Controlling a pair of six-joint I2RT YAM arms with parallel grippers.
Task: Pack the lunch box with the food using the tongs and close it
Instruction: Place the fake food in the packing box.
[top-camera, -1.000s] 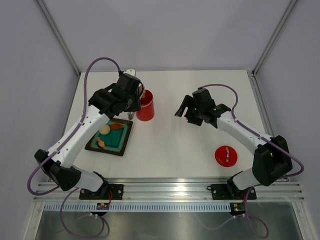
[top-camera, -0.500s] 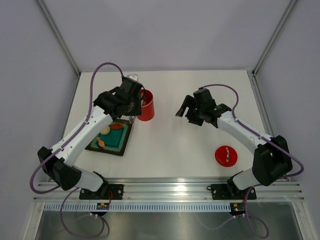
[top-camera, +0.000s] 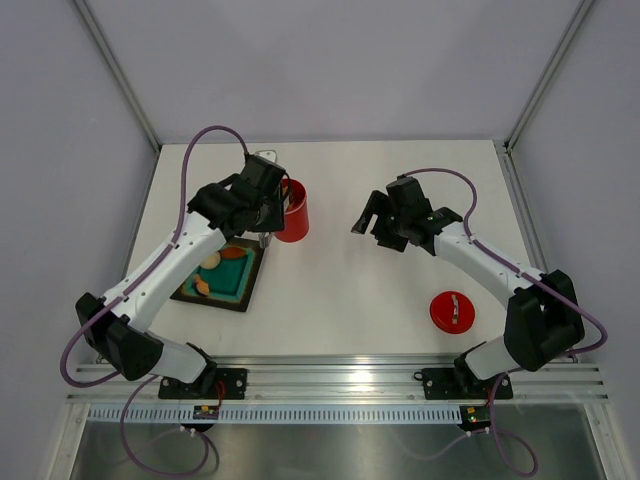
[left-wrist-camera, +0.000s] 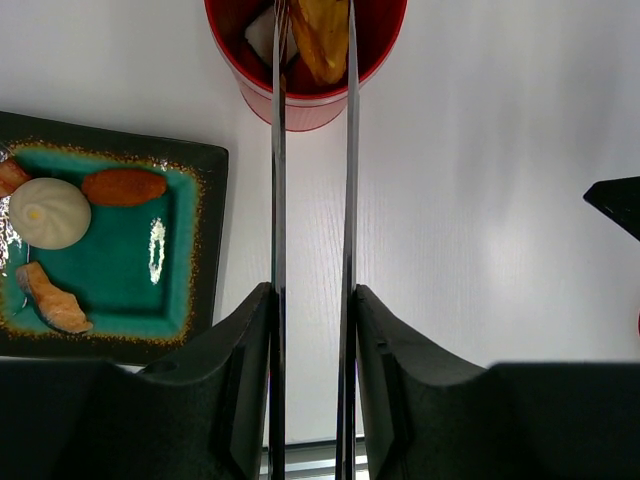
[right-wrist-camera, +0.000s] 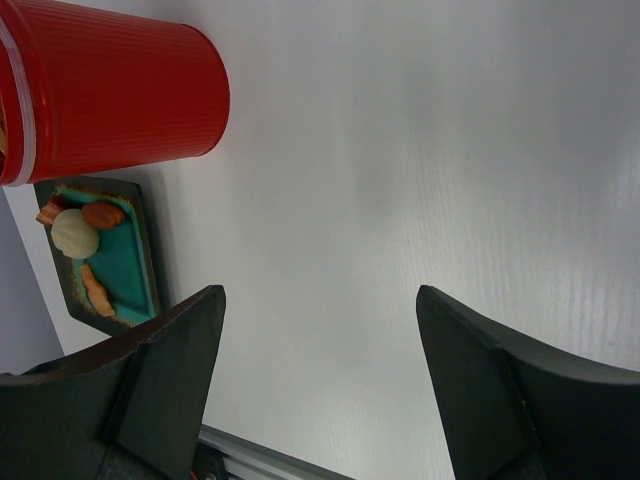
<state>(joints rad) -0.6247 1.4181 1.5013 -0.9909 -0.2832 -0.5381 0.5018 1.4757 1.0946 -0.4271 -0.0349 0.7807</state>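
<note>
Midway through packing, the left claw (left-wrist-camera: 312, 292) is part closed on the tongs (left-wrist-camera: 278, 200), its 2 fingers pressing the thin metal strips from outside so they run nearly parallel. Straight ahead of that claw stands the red lunch box (left-wrist-camera: 300, 105), lid off, with the tong tips reaching into its mouth. A yellow-orange food piece (left-wrist-camera: 322, 38) sits between the tips, and whether it is pinched or already let go cannot be told. A cream-white piece (left-wrist-camera: 262, 35) lies inside beside it.

To the left of the claw, a black tray (left-wrist-camera: 215, 250) carries what is left: a white ball (left-wrist-camera: 48, 212), an orange piece (left-wrist-camera: 124, 186), a salmon-coloured strip (left-wrist-camera: 50, 298) and a reddish-brown piece.

The tongs look springy and slick, so the squeeze likely has to be gentle and steady. The toy food looks light and smooth. The ball will probably roll or squirt out unless it is caught across its widest part, while the flatter pieces should take a pinch across the middle.

Across the white surface (left-wrist-camera: 480, 200), the right claw (right-wrist-camera: 320, 292) hangs spread wide, holding nothing, well apart from the lunch box. The red lid (top-camera: 452, 312) lies behind that claw, toward its arm's base. Its small silver handle looks like the place to grasp.
</note>
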